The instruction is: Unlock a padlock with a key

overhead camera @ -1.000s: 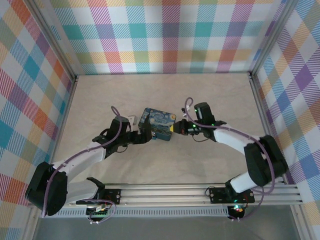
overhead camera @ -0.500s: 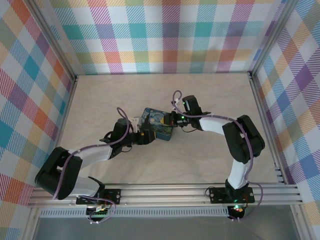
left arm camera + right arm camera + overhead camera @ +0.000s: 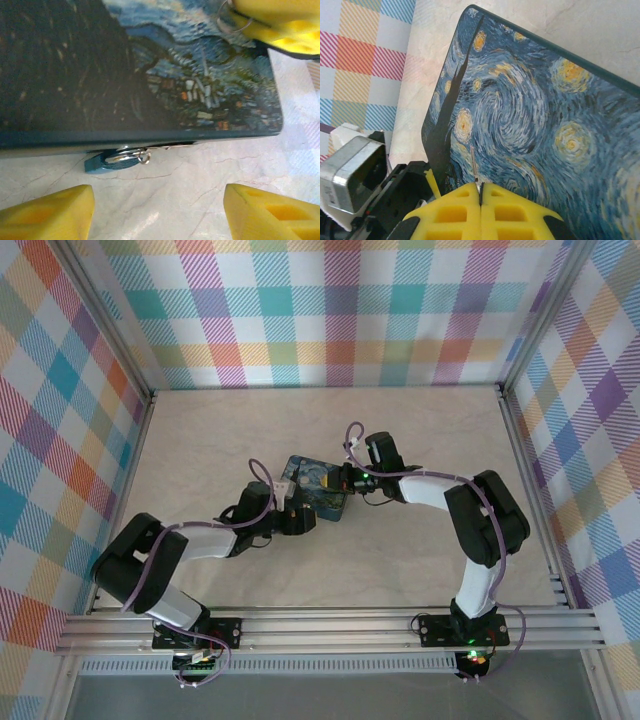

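Your desk [image 3: 420, 430] is a pale marbled surface walled in by plaid panels, and both arms reach in over it toward the middle. The left arm [image 3: 200, 540] lies low and bends in from the left, while the right arm [image 3: 450, 495] curls in from the right. Between them sits the starry-night tin [image 3: 315, 485], flat on the desk and turned a little askew. Your left claw [image 3: 300, 518] is just at the tin's near-left edge. In its wrist view the yellow fingers [image 3: 47, 212] stand wide apart with only bare desk between them. Your right claw [image 3: 345, 480] sits over the tin's right edge, and in its own view its yellow fingers [image 3: 510, 212] are pressed together above the painted lid. The padlock [image 3: 107, 161] lies on the desk at the tin's edge facing the left claw. Its bluish-teal body is partly tucked under the tin's rim, and its silvery shackle [image 3: 131, 154] pokes out beside it, just ahead of the open fingers and left of their midline. A wire ring [image 3: 225, 17] hangs at the right claw's fingertips. Pinched between those fingertips is a thin metal sliver [image 3: 476, 181], possibly the key, though it is too small for you to be sure.
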Motion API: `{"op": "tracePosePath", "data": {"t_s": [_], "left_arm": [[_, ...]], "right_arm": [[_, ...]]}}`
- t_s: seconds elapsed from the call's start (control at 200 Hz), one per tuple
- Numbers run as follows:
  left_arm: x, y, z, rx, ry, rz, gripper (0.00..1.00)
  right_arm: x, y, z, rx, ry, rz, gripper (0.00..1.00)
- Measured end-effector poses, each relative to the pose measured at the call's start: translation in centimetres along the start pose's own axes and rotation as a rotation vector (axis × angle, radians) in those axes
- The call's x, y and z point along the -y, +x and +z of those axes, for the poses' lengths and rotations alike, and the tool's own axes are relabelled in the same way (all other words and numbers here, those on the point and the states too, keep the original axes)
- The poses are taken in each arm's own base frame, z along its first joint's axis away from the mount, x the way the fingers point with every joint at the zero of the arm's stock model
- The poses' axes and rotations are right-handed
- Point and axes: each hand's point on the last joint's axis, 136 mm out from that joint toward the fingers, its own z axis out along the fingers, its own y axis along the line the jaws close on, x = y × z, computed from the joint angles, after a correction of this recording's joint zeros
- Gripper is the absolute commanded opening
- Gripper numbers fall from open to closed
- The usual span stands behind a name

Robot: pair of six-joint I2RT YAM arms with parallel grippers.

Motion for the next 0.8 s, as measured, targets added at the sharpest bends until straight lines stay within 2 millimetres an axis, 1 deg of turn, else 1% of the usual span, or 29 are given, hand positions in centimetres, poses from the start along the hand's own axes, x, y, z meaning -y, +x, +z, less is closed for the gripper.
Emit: {"op": "tracePosePath", "data": {"t_s": [0.205,0.32,0.475,0.685,0.8], "left_arm": [[-0.3,0.0,0.7,0.016,-0.021,0.038,0.65],[-1.0,0.2,1.1,0.017,-0.044,0.046,0.63],[-1.1,-0.1,1.2,0.033,-0.059,0.07,0.62],[-1.3,-0.1,1.6,0.029,-0.067,0.085,0.52],[-1.0,-0.2,1.9,0.025,-0.061,0.093,0.47]], "right_arm": [[0.0,0.0,0.0,0.001,-0.002,-0.002,0.0],[0.0,0.0,0.0,0.001,-0.002,-0.002,0.0],[-0.1,0.0,0.1,0.002,-0.003,-0.005,0.0],[-0.2,0.1,0.1,0.001,-0.005,-0.008,0.0],[-0.2,0.1,0.1,0.002,-0.005,-0.009,0.0]]}}
